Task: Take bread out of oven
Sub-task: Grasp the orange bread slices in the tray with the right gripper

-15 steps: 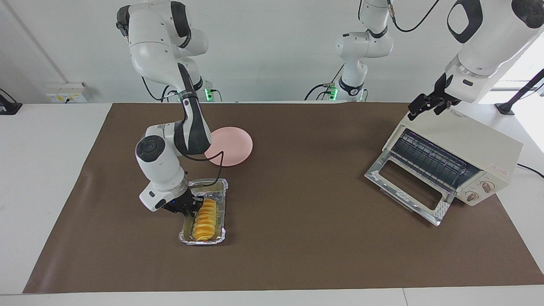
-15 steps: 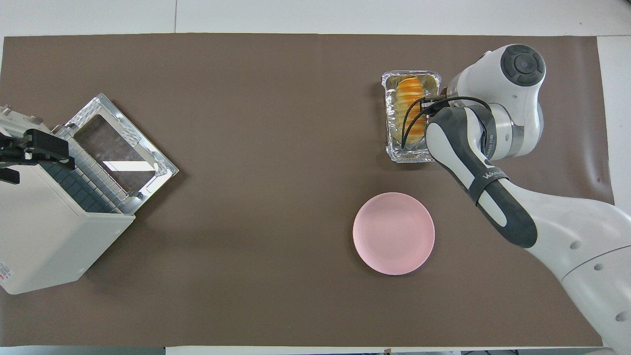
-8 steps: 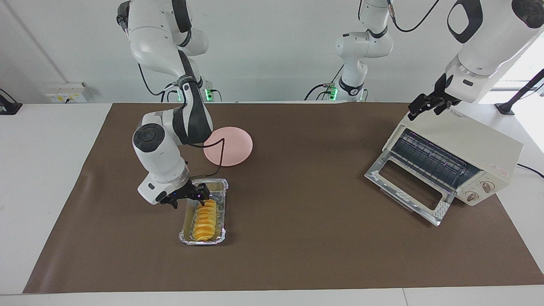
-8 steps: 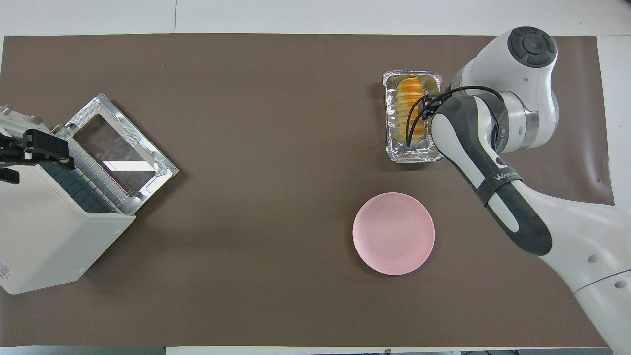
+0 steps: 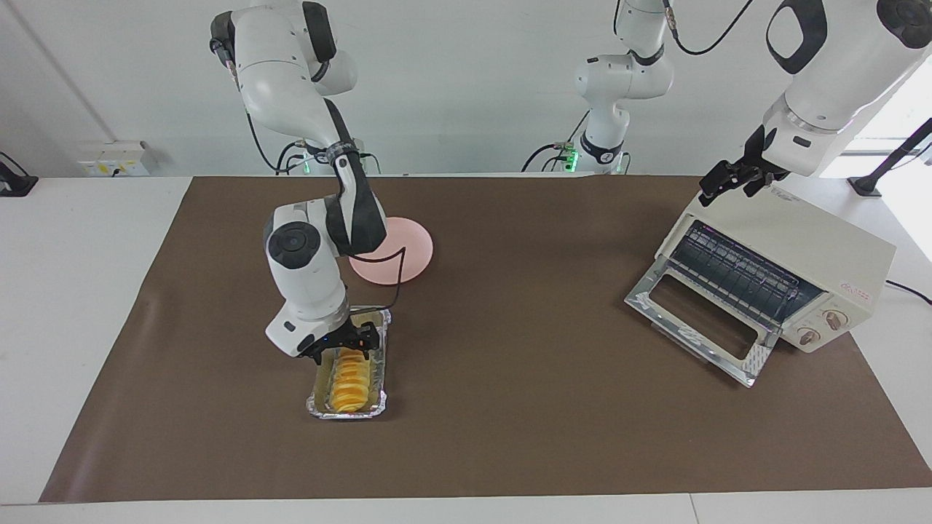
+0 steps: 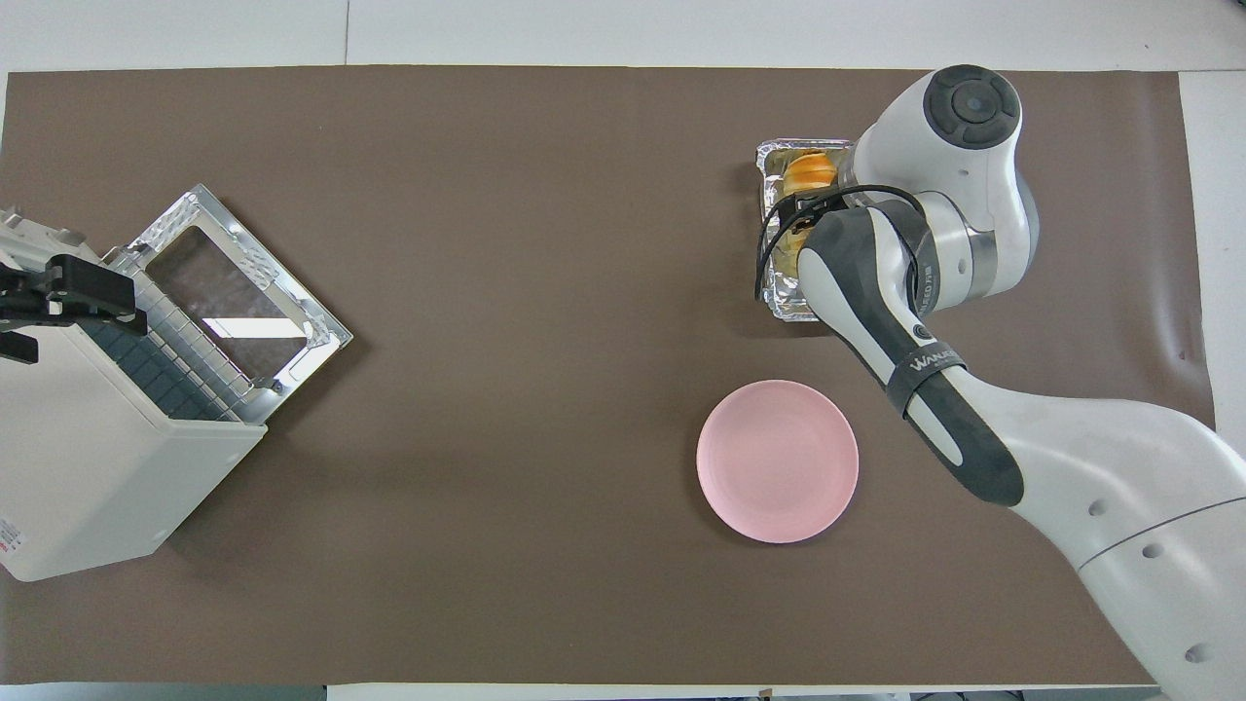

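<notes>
The bread (image 5: pixel 348 386) lies in a crinkled foil tray (image 5: pixel 317 408) on the brown mat, toward the right arm's end of the table. My right gripper (image 5: pixel 349 343) hangs low over the end of the bread nearer the robots, fingers open to either side of it. In the overhead view the right arm covers most of the bread (image 6: pixel 810 170) and the tray (image 6: pixel 781 297). The cream oven (image 5: pixel 815 247) stands at the left arm's end, its glass door (image 5: pixel 699 320) dropped open and its wire rack (image 5: pixel 735 273) bare. My left gripper (image 5: pixel 728 182) waits over the oven's top edge.
A round pink plate (image 5: pixel 409 251) sits on the mat nearer the robots than the foil tray, partly covered by the right arm in the facing view; it is whole in the overhead view (image 6: pixel 777 460). A third arm stands at the back.
My right gripper has risen from the tray's side and swung over the bread, toward the table's middle. The tray, bread, oven and left arm have not moved.
</notes>
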Controlling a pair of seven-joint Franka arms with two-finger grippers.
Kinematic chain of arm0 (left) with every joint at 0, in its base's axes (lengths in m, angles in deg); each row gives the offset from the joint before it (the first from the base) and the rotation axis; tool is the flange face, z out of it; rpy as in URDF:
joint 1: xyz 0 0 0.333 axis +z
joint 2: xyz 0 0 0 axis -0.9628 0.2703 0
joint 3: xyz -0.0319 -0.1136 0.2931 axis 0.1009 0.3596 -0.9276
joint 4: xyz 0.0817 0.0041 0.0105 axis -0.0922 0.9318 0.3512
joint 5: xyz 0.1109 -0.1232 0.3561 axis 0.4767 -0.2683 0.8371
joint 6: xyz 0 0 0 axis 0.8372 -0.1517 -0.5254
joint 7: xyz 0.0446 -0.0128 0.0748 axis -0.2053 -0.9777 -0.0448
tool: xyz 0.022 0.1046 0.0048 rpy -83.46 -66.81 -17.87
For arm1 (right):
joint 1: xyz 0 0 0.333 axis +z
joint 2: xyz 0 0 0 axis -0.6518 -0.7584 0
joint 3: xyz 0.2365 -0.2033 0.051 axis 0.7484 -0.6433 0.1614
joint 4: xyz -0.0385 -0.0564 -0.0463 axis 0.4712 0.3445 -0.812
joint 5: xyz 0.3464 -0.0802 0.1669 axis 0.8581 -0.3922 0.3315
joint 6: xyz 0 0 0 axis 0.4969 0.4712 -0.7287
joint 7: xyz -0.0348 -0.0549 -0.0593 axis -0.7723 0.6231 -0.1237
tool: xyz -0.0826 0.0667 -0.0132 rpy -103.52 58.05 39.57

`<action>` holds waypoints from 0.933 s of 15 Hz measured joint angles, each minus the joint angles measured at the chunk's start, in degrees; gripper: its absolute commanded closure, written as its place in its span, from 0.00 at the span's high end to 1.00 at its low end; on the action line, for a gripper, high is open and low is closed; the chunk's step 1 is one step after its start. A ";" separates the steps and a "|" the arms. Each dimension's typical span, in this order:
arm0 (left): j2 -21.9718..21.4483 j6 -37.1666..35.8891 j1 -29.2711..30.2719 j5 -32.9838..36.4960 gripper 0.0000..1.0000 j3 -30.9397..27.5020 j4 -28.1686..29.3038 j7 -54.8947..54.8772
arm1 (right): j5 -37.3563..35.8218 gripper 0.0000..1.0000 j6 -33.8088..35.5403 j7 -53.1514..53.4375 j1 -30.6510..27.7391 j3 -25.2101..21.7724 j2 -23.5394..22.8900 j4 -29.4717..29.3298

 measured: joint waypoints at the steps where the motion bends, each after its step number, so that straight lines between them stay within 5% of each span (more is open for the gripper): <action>1: 0.00 0.00 0.00 0.00 1.00 0.00 0.00 0.00 | -0.29 0.97 -0.21 0.97 0.58 -0.01 -0.49 0.00; 3: 0.00 0.00 0.01 0.00 1.00 0.00 0.00 0.00 | -0.47 0.92 -1.29 1.87 1.15 -0.06 -1.18 0.00; 4: 0.00 0.00 0.01 0.00 1.00 0.00 0.00 0.00 | -0.56 0.77 -2.51 1.91 1.06 -0.20 -1.40 0.02; 6: 0.00 0.00 0.03 0.00 1.00 0.00 0.00 0.00 | -0.75 0.04 -3.68 1.91 0.46 -0.40 -1.59 0.03; 14: 0.00 0.00 0.05 0.00 1.00 0.00 0.00 0.00 | -0.79 0.00 -3.92 1.91 0.50 -0.47 -1.59 -0.07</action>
